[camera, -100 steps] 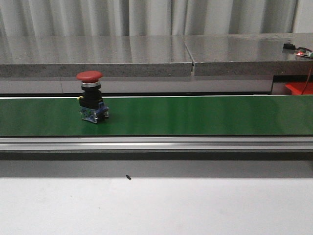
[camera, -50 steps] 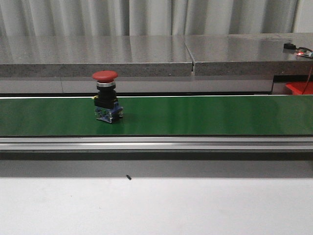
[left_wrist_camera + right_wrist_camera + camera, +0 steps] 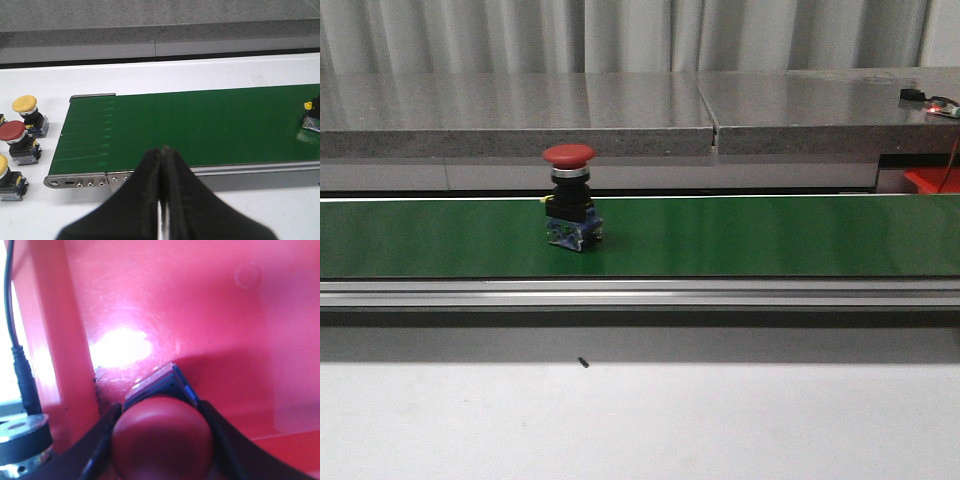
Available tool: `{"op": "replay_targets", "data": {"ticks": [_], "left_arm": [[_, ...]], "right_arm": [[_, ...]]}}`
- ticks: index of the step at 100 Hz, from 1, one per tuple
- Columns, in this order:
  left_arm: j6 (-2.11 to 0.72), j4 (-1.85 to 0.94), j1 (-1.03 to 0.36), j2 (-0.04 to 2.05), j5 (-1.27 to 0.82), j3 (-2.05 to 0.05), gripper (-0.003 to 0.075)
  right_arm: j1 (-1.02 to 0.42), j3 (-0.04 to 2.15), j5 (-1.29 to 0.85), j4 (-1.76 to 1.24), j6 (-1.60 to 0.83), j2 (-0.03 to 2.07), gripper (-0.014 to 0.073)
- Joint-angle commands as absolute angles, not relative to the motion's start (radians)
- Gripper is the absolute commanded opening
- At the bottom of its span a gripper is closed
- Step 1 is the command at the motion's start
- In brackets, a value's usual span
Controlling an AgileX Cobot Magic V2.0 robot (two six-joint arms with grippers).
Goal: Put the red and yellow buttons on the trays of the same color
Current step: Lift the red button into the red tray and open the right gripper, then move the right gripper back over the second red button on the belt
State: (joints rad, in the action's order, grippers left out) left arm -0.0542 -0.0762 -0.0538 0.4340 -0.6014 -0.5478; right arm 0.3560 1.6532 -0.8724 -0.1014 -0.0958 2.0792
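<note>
Red button (image 3: 570,195) stands upright on the green belt (image 3: 770,235), left of centre in the front view. Left gripper (image 3: 162,160) hangs over the belt's near edge, fingers pressed together, empty. Right gripper (image 3: 162,440) is clamped on a second red button (image 3: 162,437) over the red tray (image 3: 200,305). Spare red button (image 3: 16,137) and yellow button (image 3: 26,107) sit on the counter (image 3: 200,67) beside the belt end.

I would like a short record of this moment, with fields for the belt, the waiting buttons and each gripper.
belt: green conveyor belt carries one upright red button
waiting buttons: two yellow buttons and a second red button beside the belt end
left gripper: shut, empty, near the belt edge
right gripper: shut on a held red button over the red tray
</note>
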Motion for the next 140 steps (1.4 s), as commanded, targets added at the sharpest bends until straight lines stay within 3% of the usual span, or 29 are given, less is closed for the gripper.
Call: {"op": "replay_targets", "data": {"ticks": [1, 27, 48, 57, 91, 110, 140], "left_arm": [[-0.054, -0.081, -0.061, 0.440, -0.529, -0.573, -0.0020], [-0.054, -0.081, -0.061, 0.440, -0.529, -0.573, -0.0020], [-0.054, -0.081, -0.061, 0.440, -0.529, -0.573, -0.0020], [-0.054, -0.081, -0.061, 0.440, -0.529, -0.573, -0.0020], [-0.054, -0.081, -0.061, 0.440, -0.529, -0.573, -0.0020], [-0.054, -0.081, -0.061, 0.440, -0.529, -0.573, -0.0020], [-0.054, -0.081, -0.061, 0.440, -0.529, -0.573, -0.0020]], "right_arm": [[0.361, 1.687, -0.840, -0.109, -0.107, 2.032, 0.0183], [0.361, 1.687, -0.842, -0.112, -0.107, 2.037, 0.0222], [0.361, 1.687, -0.844, -0.114, -0.107, 2.033, 0.0528], [0.361, 1.687, -0.840, -0.121, -0.103, 2.020, 0.0605], [0.360, 1.687, -0.836, -0.128, -0.094, 1.888, 0.0608], [0.331, 1.679, -0.860, -0.186, -0.169, 1.760, 0.0561], [0.249, 1.527, -0.900, -0.204, -0.197, 1.572, 0.0555]]}}
